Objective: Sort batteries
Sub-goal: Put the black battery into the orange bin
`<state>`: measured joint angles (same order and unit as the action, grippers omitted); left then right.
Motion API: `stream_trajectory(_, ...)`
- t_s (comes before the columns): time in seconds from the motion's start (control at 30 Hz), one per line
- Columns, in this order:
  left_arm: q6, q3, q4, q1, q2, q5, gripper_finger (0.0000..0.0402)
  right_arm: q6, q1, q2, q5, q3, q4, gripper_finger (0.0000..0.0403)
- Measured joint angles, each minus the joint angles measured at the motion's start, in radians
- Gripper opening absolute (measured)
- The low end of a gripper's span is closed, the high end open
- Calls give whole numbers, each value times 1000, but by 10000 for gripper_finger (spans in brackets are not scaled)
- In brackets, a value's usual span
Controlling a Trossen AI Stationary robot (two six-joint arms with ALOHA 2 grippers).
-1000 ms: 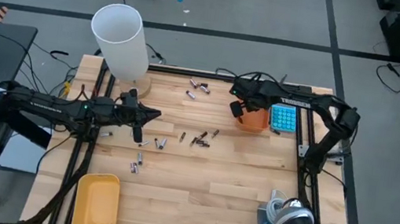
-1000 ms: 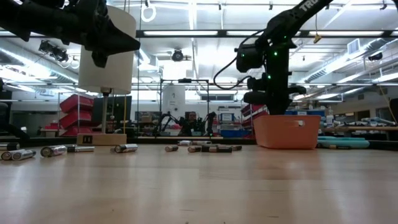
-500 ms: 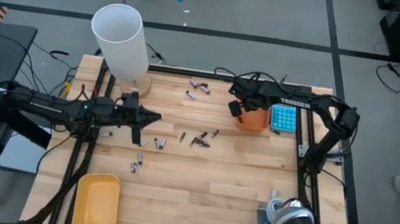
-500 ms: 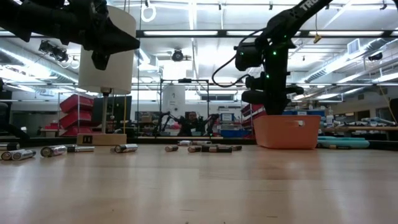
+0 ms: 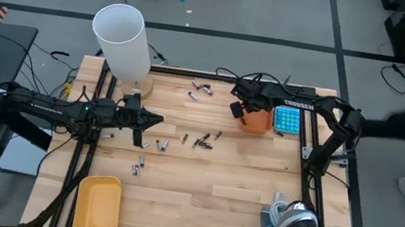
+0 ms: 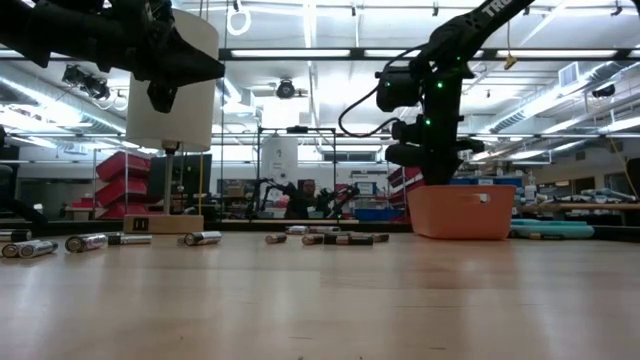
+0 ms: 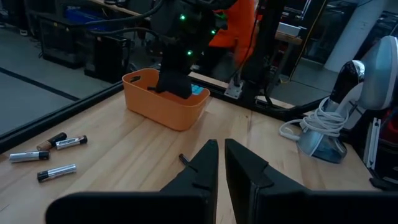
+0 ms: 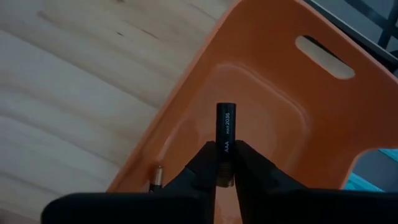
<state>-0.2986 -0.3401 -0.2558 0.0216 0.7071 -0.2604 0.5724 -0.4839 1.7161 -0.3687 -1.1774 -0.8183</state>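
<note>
While pinched upright, black AAA battery (image 8: 224,134) shows lettering.

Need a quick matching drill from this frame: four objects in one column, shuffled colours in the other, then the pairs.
1. bin under the right gripper
2. tray at the table's near-left corner
3. gridded square beside the bin
4. lamp shade

A. white
B. blue
C. orange
D. yellow

Pairs: 1-C, 2-D, 3-B, 4-A
</note>
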Motion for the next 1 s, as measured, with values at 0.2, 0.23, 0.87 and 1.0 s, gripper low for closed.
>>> stream_trajectory(0.2, 1, 0, 0, 0, 0, 0, 30, -1, 0, 0, 1, 0, 9, 56)
stream_trajectory(0.23, 1, 0, 0, 0, 0, 0, 30, -4, 0, 0, 1, 0, 10, 58)
stream_trajectory(0.87, -1, 0, 18, 0, 0, 0, 30, -110, 83, -65, 0, 0, 126, 59)
stream_trajectory(1.0, -26, 0, 50, 0, 0, 0, 30, -155, 119, -110, -1, 0, 170, 60)
